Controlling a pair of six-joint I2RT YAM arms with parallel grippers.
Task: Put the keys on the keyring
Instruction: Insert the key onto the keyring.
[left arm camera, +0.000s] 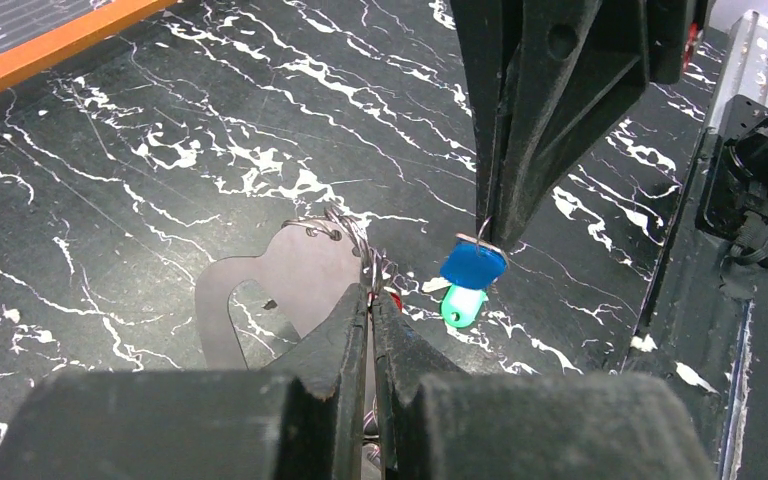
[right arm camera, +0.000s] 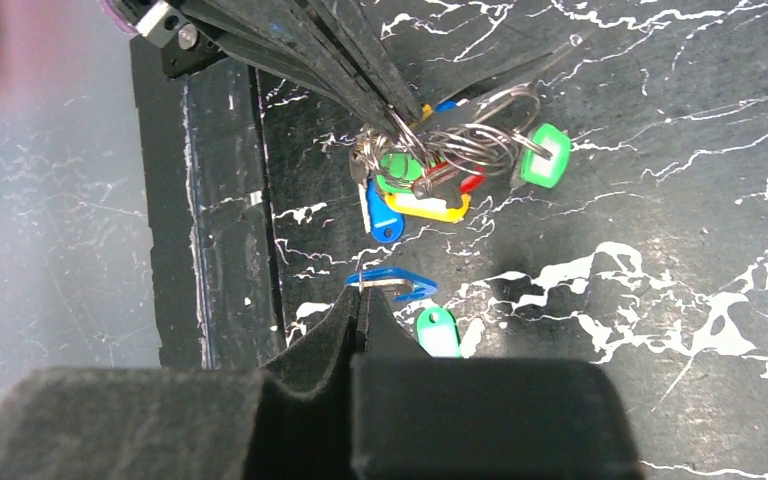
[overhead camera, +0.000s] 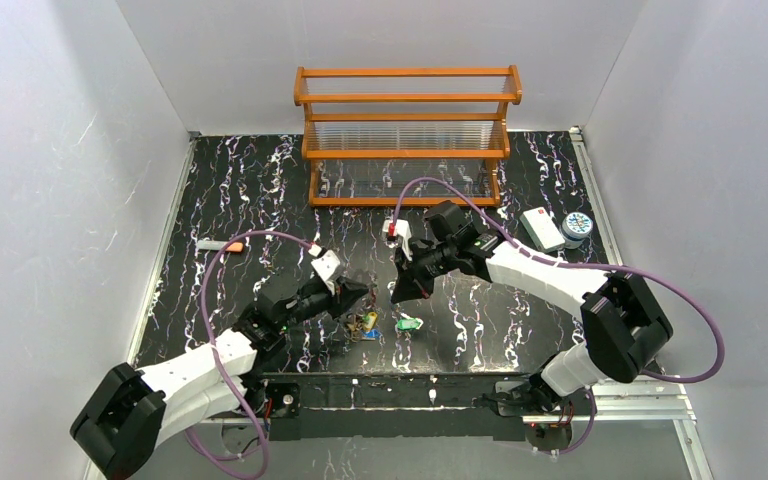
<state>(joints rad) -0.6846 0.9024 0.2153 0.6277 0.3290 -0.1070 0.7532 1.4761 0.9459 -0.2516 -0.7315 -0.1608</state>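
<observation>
The left fingers (left arm camera: pixel 370 300) are pinching shut on the keyring (right arm camera: pixel 485 135), whose thin wire loops are sticking out past their tips, low over the black marbled table (overhead camera: pixel 260 190). A bunch of keys (right arm camera: pixel 415 190) is clustering at the ring, with green, yellow, blue and red heads crowding together. I cannot tell which of them are actually threaded on. One more green tag (right arm camera: pixel 545 155) is lying out at the ring's far side, showing a white label strip too small to read.

The right fingers (right arm camera: pixel 363 305) are clamping fully closed on a blue key (right arm camera: pixel 392 285), holding it near the bunch but apart from it. A loose green key (right arm camera: pixel 438 332) is lying on the table just beside the blue one.

Farther back a wooden rack (overhead camera: pixel 407 135) is standing, with a white box (overhead camera: pixel 540 228) and a patterned tin (overhead camera: pixel 577 226) to its right. Any lettering on them is too small to make out.
</observation>
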